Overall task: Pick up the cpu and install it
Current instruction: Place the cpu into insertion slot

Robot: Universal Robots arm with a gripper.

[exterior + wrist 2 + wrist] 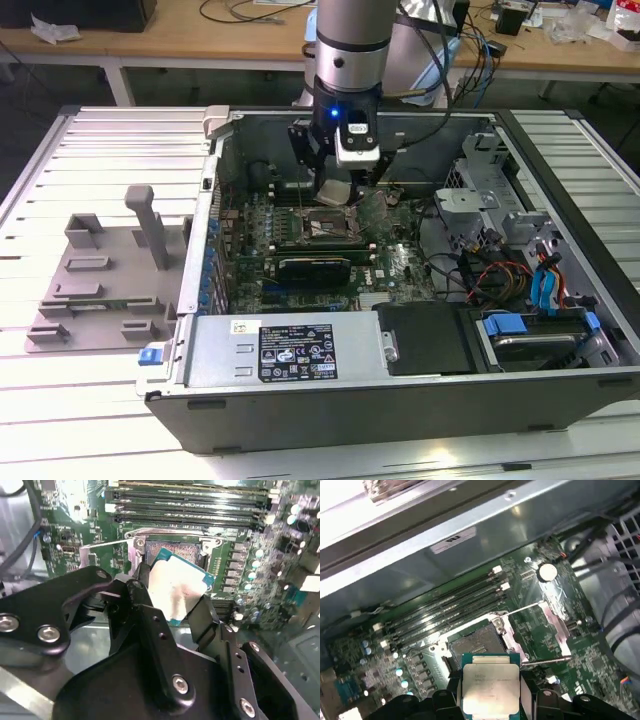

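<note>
The cpu [491, 687], a flat square chip with a silver-grey top and thin teal rim, is pinched by its opposite edges between my black fingers [204, 614]. My gripper [338, 188] is shut on it inside the open computer case, holding it a little above the motherboard. In the second wrist view the cpu [177, 590] hangs tilted, its far corner over the socket [172, 550]. The open socket [475, 645] lies bare just beyond the chip, with its metal load plate [554, 625] swung aside. In the exterior view the cpu [333, 192] sits just above the socket [325, 225].
Rows of memory slots [445, 607] run beside the socket. A black expansion card [315, 267], cables [480, 275] and a drive cage [480, 175] crowd the case. A grey fixture plate with upright posts [100, 285] lies on the slatted table at the exterior view's left.
</note>
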